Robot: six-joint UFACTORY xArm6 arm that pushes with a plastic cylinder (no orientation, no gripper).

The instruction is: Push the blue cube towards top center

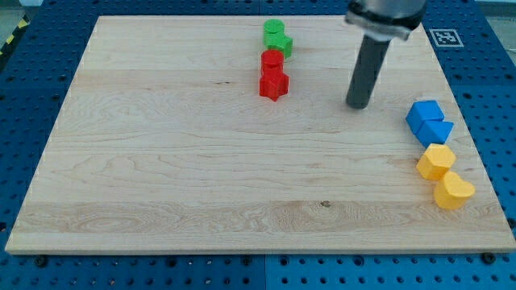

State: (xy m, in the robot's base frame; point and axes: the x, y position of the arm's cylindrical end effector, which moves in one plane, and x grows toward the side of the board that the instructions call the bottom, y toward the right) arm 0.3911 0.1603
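The yellow heart block [454, 191] lies lowest in the view, touching a yellow block [435, 161] just above it. Just above those sits the blue cube [423, 115], touching a second blue block [438, 131]. My tip [358, 105] is a plain rod with nothing to open or shut; it stands to the cube's left, near but apart. Far left of the cube sit two red blocks [273, 76] and two green blocks [277, 37] above them.

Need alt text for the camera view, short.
My tip rests on a wooden board, up-left of two touching blue blocks at the right edge. Two yellow blocks sit below them; green blocks and red blocks cluster top center.
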